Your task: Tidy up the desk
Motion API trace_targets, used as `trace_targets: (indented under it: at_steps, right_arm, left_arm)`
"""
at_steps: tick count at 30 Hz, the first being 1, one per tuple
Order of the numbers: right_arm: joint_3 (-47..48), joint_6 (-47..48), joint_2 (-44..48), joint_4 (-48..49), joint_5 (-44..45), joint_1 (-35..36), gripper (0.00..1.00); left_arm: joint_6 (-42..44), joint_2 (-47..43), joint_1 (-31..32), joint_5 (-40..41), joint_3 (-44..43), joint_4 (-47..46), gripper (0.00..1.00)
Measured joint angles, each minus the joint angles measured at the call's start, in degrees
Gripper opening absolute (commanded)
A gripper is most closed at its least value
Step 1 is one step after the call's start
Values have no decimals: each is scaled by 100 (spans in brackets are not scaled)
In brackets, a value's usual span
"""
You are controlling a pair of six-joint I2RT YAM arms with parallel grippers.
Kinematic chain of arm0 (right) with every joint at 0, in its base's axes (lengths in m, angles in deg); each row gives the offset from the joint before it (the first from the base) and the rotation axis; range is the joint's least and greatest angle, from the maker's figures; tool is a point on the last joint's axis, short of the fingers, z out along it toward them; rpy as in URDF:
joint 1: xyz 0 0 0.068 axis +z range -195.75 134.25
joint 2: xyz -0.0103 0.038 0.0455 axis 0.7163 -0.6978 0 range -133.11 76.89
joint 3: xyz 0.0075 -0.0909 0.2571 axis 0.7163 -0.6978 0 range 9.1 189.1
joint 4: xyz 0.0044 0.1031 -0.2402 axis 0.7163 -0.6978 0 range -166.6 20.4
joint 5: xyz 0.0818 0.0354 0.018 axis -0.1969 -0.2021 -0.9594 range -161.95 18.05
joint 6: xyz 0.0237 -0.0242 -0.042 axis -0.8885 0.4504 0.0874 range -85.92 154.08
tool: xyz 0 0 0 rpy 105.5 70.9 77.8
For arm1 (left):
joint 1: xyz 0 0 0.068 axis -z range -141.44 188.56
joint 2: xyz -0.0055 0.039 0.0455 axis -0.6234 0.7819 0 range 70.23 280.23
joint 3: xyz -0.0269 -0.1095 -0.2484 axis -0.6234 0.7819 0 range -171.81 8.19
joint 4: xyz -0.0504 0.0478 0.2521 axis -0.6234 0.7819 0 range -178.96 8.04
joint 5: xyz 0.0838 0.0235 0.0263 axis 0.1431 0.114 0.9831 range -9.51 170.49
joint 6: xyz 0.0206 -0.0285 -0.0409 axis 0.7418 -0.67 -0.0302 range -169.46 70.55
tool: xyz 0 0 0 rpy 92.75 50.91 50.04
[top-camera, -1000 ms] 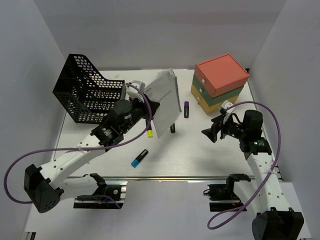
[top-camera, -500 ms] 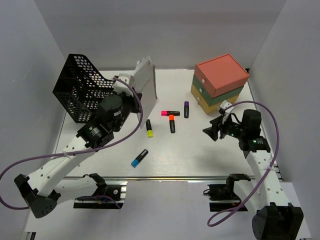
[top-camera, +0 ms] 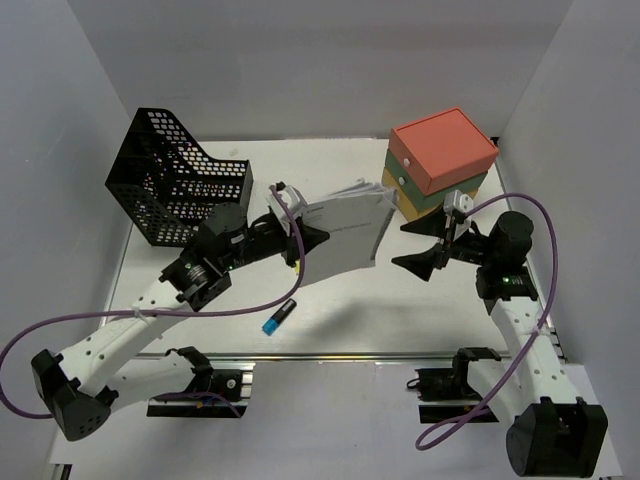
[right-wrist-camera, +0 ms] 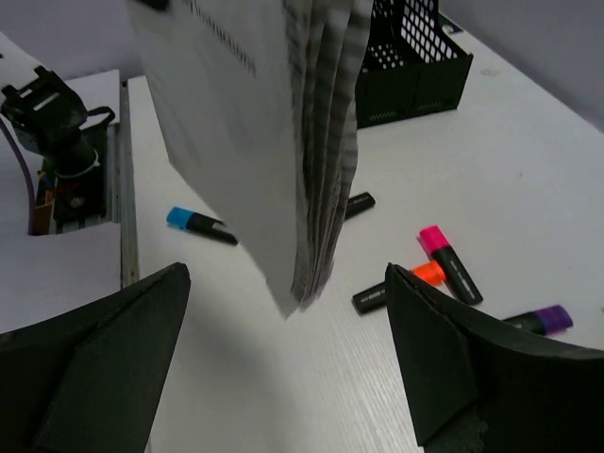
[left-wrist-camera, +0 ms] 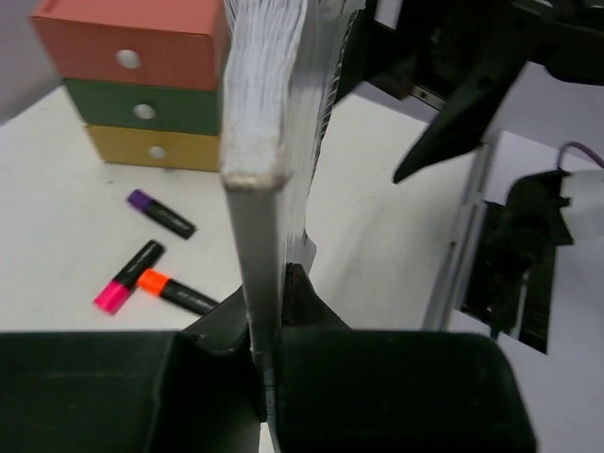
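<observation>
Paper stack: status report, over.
Left gripper shut on paper stack, held up over the desk. Right gripper jaws open, empty, facing stack's free edge. Highlighters loose on desk beneath.

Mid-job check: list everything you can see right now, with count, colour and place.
desk: one, white, under everything
basket: one, black mesh, far left of the desk
drawer box: one, coral over green over yellow, far right
paper stack: one, white, held above mid-desk
highlighters: five, on the desk; blue nearest the front, pink, orange, purple, and one with its yellow cap partly hidden behind the stack
left end effector: one, black, shut on the paper stack's edge
right end effector: one, black, open, facing the stack, holding nothing
</observation>
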Motion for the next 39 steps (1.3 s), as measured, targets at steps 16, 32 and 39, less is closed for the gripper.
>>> trace_targets:
  at_steps: [16, 32, 39]
  right_arm:
    - [61, -1834, -531, 2529, -437, 393, 78]
    - [1213, 133, -785, 94, -892, 699, 0]
    - [2149, 1397, -1193, -1644, -472, 715, 0]
  left_arm:
    - [-313, 872, 0, -2052, 186, -1316, 0]
    - [-437, 901, 39, -1416, 422, -2024, 8]
    - [-437, 479, 33, -496, 748, -2059, 43]
